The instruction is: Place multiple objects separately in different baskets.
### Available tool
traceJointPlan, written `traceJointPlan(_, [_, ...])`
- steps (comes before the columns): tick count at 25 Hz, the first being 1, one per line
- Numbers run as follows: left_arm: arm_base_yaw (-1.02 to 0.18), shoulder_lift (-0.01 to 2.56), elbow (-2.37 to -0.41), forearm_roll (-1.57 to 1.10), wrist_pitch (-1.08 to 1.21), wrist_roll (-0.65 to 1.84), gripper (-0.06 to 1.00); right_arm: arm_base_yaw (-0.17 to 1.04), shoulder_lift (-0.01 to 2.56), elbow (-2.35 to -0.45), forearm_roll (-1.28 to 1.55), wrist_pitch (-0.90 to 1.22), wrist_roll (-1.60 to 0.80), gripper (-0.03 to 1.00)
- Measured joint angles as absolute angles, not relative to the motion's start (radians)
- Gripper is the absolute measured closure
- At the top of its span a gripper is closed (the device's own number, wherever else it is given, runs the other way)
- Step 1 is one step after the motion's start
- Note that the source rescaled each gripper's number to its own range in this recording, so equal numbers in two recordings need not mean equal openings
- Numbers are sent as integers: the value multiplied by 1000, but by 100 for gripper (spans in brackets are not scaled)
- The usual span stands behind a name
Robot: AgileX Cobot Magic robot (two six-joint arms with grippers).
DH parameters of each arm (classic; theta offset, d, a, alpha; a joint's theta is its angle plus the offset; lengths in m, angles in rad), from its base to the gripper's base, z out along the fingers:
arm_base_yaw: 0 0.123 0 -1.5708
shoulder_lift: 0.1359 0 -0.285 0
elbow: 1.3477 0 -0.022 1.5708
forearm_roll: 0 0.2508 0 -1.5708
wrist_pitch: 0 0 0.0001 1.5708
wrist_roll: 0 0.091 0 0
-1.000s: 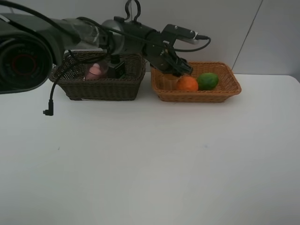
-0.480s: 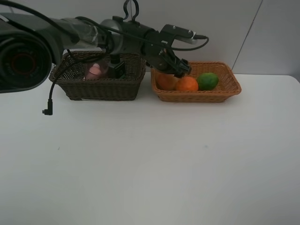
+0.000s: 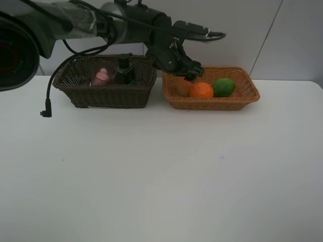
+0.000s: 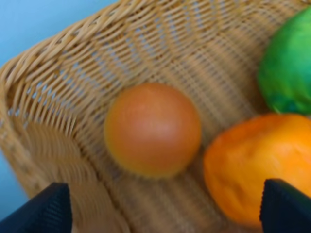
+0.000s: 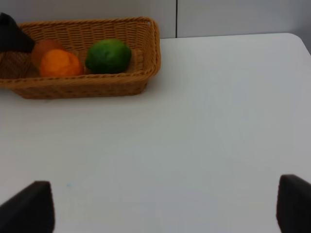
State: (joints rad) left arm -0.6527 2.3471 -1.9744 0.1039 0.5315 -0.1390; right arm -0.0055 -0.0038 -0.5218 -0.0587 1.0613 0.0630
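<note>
The sorting looks finished: with the left end effector point(image 4: 165, 206) released above it, the shallow light-tan wicker basket point(image 3: 237, 103) holds three fruits, the dark-brown wicker basket point(image 3: 108, 96) beside it the bottles, and the white surface point(image 3: 161, 171) is bare.

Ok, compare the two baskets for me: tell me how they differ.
The dark basket is deep and dark brown; the tan basket is shallower and light orange-tan. The dark basket holds a pink bottle and a dark bottle; the tan basket holds three fruits. The left gripper hangs open over the tan basket only. Both are rectangular woven wicker.
</note>
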Motion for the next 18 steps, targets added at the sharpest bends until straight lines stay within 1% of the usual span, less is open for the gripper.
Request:
traceJointPlan(5, [-655, 2237, -1974, 103, 823, -139, -5, -6, -4, -522, -59, 1061, 63, 0])
traceJointPlan(9, [-620, 2136, -1947, 106, 976, -141, -5, -6, -4, -522, -59, 1061, 63, 0])
traceJointPlan(12, [-558, 2018, -1838, 107, 986, -146, -5, -6, -4, -522, -59, 1061, 63, 0])
traceJointPlan(17, [-400, 1778, -1537, 114, 944, -153, -5, -6, -4, -522, -59, 1061, 63, 0])
traceJointPlan(18, [-400, 1778, -1537, 114, 944, -153, -5, -6, -4, -522, -59, 1061, 63, 0])
